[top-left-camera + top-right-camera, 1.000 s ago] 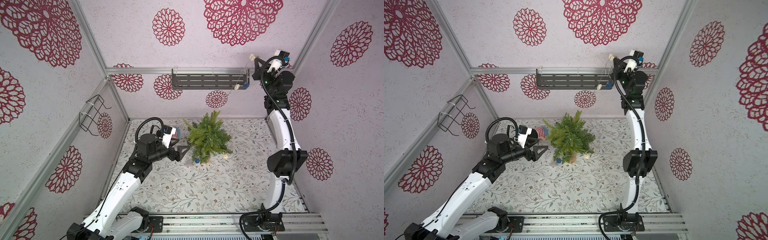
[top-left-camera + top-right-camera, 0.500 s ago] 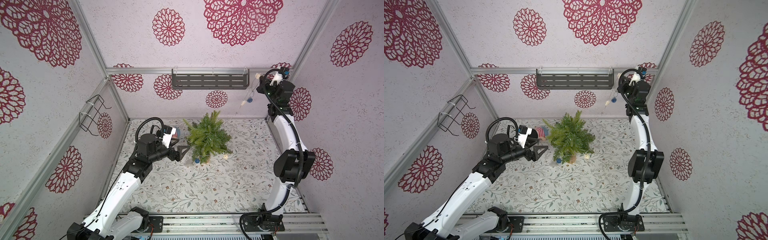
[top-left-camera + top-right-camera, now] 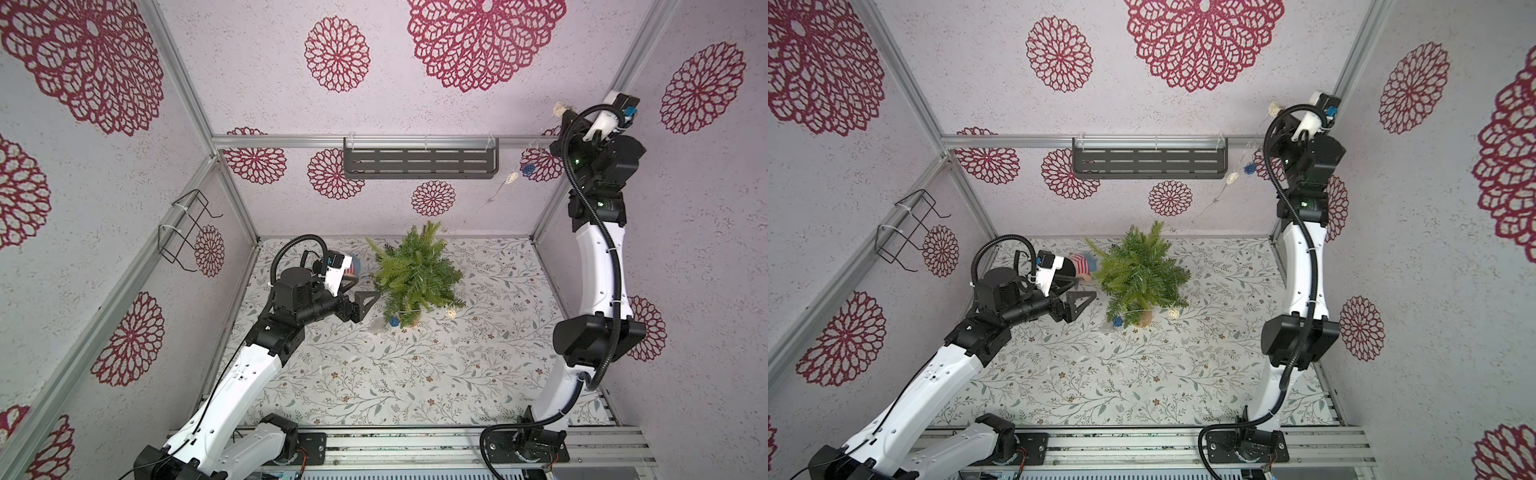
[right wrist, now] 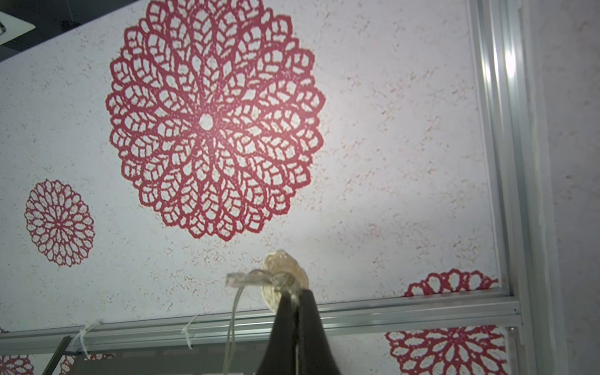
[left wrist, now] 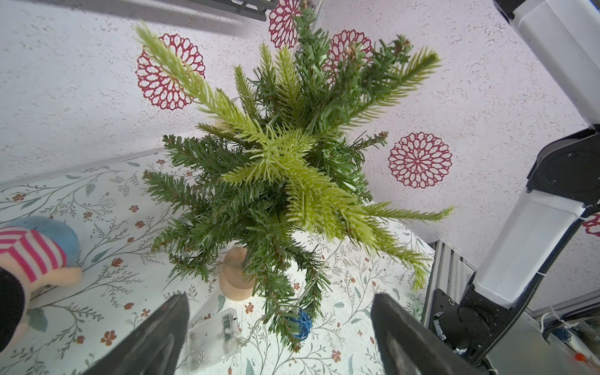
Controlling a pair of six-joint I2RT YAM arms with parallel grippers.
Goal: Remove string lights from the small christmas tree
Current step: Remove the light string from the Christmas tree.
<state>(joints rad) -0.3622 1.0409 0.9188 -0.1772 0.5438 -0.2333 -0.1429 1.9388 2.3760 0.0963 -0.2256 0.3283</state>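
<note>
The small christmas tree [image 3: 415,274] [image 3: 1138,274] stands upright on its tan base [image 5: 235,279] at the back middle of the floral table. My right gripper [image 3: 562,116] [image 4: 293,297] is raised high in the back right corner and is shut on the string lights [image 3: 510,178] just below a cream ball [image 4: 282,264]. The wire slopes down from it to the treetop with a blue ball [image 3: 1249,168] on it. A blue ball [image 5: 302,323], a cream ball [image 3: 451,312] and the clear battery box [image 5: 214,337] lie by the base. My left gripper [image 3: 363,291] [image 5: 280,296] hangs open just left of the tree.
A plush toy in red and white stripes [image 5: 29,253] [image 3: 1081,266] lies behind my left gripper, left of the tree. A grey shelf [image 3: 419,162] hangs on the back wall and a wire basket [image 3: 183,230] on the left wall.
My right gripper has swung from beside the shelf's right end out to the back right corner, carrying the string's end with it. The left arm has not moved.
</note>
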